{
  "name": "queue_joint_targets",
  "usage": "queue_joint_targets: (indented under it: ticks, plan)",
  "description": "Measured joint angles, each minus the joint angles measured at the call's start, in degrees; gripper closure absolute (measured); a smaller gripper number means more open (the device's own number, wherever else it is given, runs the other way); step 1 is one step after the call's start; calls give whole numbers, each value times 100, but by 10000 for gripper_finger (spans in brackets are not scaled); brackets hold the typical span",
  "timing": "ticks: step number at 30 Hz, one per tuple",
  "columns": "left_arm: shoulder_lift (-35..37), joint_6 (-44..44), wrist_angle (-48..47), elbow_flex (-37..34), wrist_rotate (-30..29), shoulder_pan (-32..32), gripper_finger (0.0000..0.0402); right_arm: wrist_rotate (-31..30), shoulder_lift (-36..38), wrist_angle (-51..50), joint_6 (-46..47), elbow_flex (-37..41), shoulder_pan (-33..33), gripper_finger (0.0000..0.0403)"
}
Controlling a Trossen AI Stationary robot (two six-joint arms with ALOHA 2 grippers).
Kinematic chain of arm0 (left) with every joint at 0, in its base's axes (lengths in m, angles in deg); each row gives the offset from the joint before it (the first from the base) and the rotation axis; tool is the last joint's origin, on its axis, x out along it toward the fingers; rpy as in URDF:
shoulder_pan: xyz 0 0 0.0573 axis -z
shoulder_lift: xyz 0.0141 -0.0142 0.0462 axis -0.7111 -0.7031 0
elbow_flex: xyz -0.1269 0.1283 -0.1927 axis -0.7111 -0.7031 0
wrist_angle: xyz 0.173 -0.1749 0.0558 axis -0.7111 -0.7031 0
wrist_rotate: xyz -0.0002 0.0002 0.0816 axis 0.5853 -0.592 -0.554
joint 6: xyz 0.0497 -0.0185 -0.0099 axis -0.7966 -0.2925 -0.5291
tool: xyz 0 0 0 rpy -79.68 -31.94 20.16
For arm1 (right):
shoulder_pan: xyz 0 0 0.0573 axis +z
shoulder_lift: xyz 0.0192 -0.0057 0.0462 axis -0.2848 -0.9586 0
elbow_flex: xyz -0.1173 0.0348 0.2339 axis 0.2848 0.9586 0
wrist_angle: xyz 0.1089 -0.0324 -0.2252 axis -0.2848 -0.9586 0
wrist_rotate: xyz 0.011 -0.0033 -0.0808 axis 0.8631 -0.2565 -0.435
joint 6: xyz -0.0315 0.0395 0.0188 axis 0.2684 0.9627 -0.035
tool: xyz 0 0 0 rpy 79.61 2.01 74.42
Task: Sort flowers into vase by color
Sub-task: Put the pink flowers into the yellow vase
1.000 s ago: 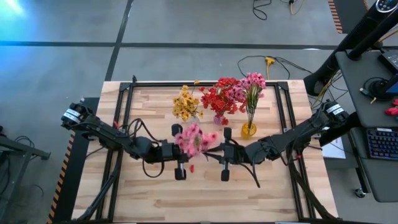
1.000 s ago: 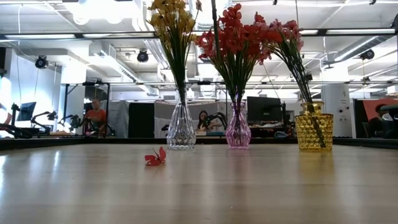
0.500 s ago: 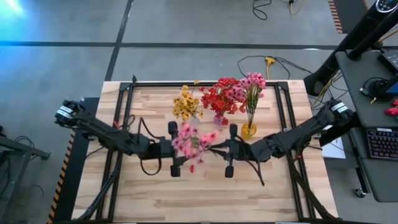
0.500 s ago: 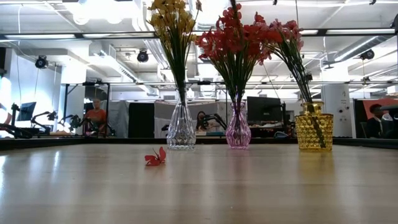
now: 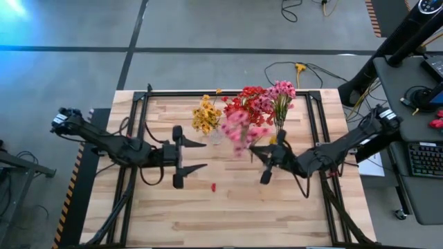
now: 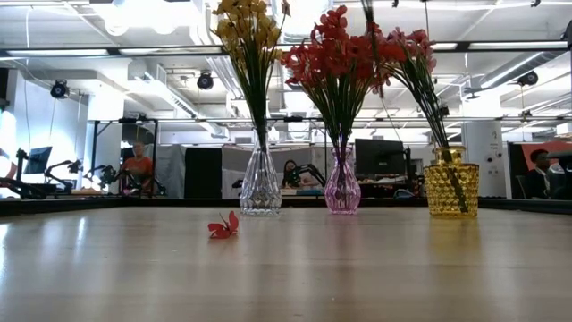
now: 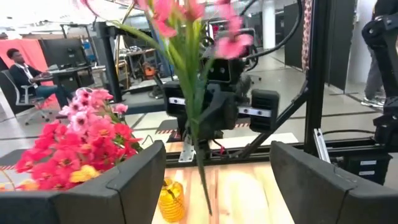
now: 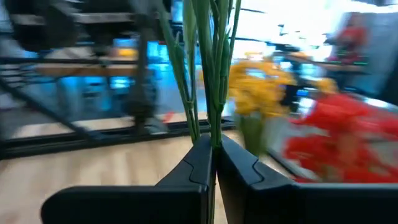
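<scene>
Three vases stand in a row at the table's far side: a clear one [image 5: 214, 135] with yellow flowers [image 5: 206, 116], a pink one [image 6: 341, 186] with red flowers [image 5: 242, 105], and a yellow one [image 5: 276, 144] with pink flowers [image 5: 281, 91]. My right gripper [image 5: 257, 155] is shut on a pink sprig [image 5: 239, 130], just near of the pink and yellow vases. My left gripper [image 5: 201, 156] stands open left of it, with nothing between its fingers [image 7: 93, 186]. A loose red blossom [image 6: 223, 226] lies on the table. My right gripper pinches the sprig's bunched green stems [image 8: 211, 138] between its two fingers, partway down their length. The fingers come about level from the table's right and lie across the stems. The sprig stands roughly upright and clear of the table, blossoms [image 7: 186, 12] above and stem end [image 7: 207, 202] hanging below.
The black frame rails [image 5: 138, 124] run along the table's left, right and far sides. Bare wood [image 5: 228, 214] lies near of both grippers. People sit in the room beyond the table.
My left gripper has opened, let go of the pink sprig and drawn back toward the table's left edge. My right gripper, still shut on the stems, has carried the sprig right and toward the far edge, closer to the vases.
</scene>
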Motion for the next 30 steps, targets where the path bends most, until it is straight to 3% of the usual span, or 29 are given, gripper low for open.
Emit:
queue_joint_targets:
  ticks: [4,12,20,30]
  plan:
    - [244,-1,-383,0,-164,1,132,-947,177,49,24,211,110,391]
    - [421,-1,-951,0,-718,0,132,-1684,395,69,-45,355,168,391]
    - [477,54,-1299,-2,-786,0,132,-1704,964,91,175,983,201,391]
    - [563,91,-1494,-2,-981,0,143,-1468,2859,204,-236,1701,613,391]
